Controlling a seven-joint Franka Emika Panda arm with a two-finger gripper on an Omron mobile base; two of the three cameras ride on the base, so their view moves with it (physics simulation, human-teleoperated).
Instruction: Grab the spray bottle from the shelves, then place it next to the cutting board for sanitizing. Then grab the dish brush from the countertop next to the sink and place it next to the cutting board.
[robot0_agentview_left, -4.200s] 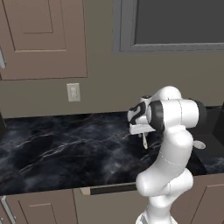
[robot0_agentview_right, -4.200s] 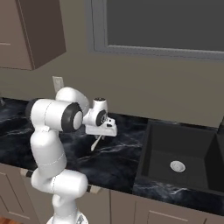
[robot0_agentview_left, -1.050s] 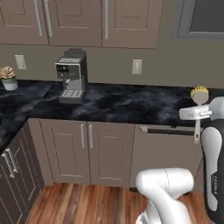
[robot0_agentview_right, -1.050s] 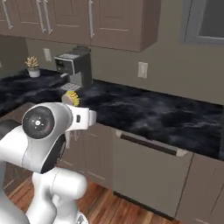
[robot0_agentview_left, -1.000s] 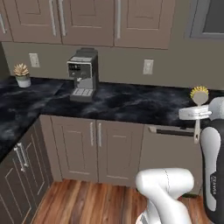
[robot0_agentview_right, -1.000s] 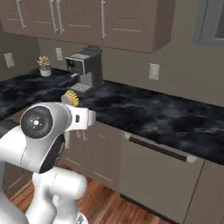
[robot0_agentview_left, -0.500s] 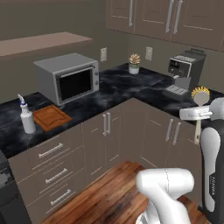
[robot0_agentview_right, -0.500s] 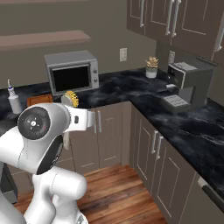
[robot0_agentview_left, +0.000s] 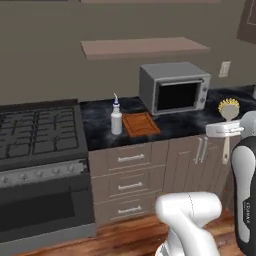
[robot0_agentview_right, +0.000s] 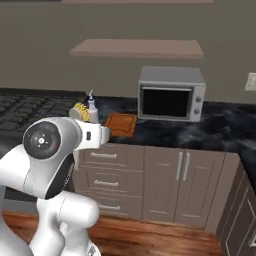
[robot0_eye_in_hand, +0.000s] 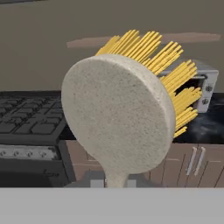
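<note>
Since half a second ago the whole scene has shifted in both base views, so the cameras have been carried round with the base: the microwave (robot0_agentview_left: 174, 88) and the stove (robot0_agentview_left: 37, 131), then off to the left, are now faced almost squarely, and the coffee machine and plant have passed out of the picture. The dish brush (robot0_agentview_left: 228, 117) has kept its place against the arm, held upright with its yellow bristle head on top and its thin handle running down past the gripper (robot0_agentview_left: 223, 131). The fingers are seen pinched on the handle just below the head, in the left base view at the right edge and in the right base view at the gripper (robot0_agentview_right: 89, 135) beside the arm's big round joint. In the hand view the pale round back of the dish brush (robot0_eye_in_hand: 118, 114) is shown close up, with yellow bristles fanned out behind it.

On the black worktop (robot0_agentview_left: 185, 121) the cutting board (robot0_agentview_left: 140, 123) is laid flat just left of the microwave. The spray bottle (robot0_agentview_left: 116, 116) is stood upright just beside the board's left edge, between board and stove. One of the shelves (robot0_agentview_left: 143, 47) is mounted on the wall above them. The brush is held well apart from the board, out in front of the cabinets (robot0_agentview_right: 165, 177).
</note>
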